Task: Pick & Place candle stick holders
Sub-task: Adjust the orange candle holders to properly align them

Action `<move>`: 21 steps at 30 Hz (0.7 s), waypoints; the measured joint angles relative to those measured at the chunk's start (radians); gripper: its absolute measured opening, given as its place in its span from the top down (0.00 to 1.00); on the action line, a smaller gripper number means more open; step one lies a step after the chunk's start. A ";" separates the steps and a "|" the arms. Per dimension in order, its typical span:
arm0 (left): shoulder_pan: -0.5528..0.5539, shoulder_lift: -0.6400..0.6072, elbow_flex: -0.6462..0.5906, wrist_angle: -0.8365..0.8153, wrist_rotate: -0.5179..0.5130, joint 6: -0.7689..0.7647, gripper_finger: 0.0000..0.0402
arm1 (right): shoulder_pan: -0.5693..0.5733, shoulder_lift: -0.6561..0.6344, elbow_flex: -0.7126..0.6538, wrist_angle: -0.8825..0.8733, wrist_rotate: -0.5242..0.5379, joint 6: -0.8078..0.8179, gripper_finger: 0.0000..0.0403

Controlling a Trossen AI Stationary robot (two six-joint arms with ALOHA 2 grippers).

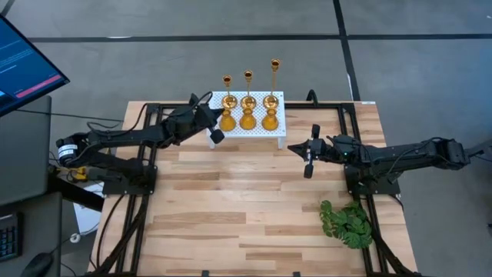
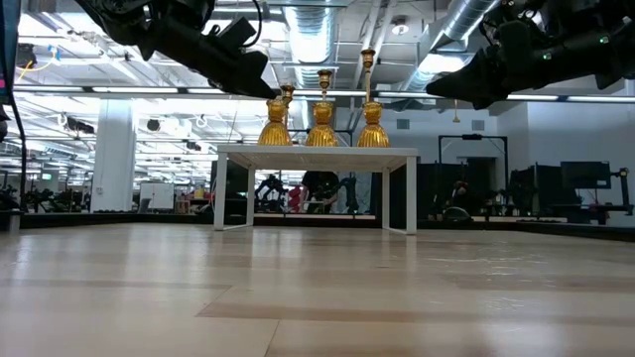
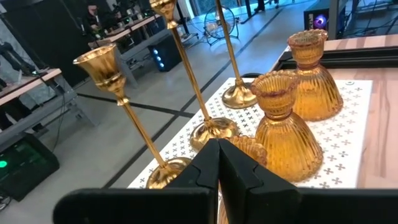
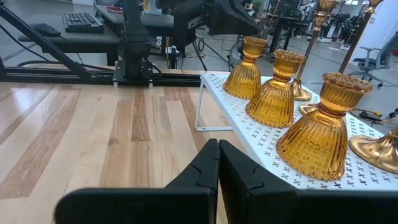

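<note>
Three squat amber holders (image 1: 247, 119) stand in a row on the white perforated stand (image 1: 281, 129) at the table's far middle. Three slim brass sticks (image 1: 248, 77) stand on their round bases behind them. They also show in the left wrist view: amber holders (image 3: 286, 134), brass sticks (image 3: 134, 118). My left gripper (image 1: 216, 131) is shut and hangs just above and beside the leftmost amber holder (image 3: 247, 149), whose body its own fingers hide. My right gripper (image 1: 310, 159) is shut and empty, above the table to the right of the stand, facing the amber holders (image 4: 277, 90).
A green leafy plant (image 1: 347, 223) lies at the table's near right. Black frame rails (image 1: 146, 123) run along the table's left and right sides. A monitor (image 1: 23, 65) stands off the table's left. Bare wood (image 1: 231, 200) stretches in front of the stand.
</note>
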 joint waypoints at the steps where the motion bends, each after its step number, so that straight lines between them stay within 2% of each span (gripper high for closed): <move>1: 0.000 0.000 0.000 0.000 0.000 -0.001 0.99 | 0.000 0.000 0.000 0.000 0.000 0.000 1.00; 21: 0.000 0.000 0.000 -0.022 0.000 -0.018 0.99 | 0.000 0.000 0.000 0.000 0.000 0.000 1.00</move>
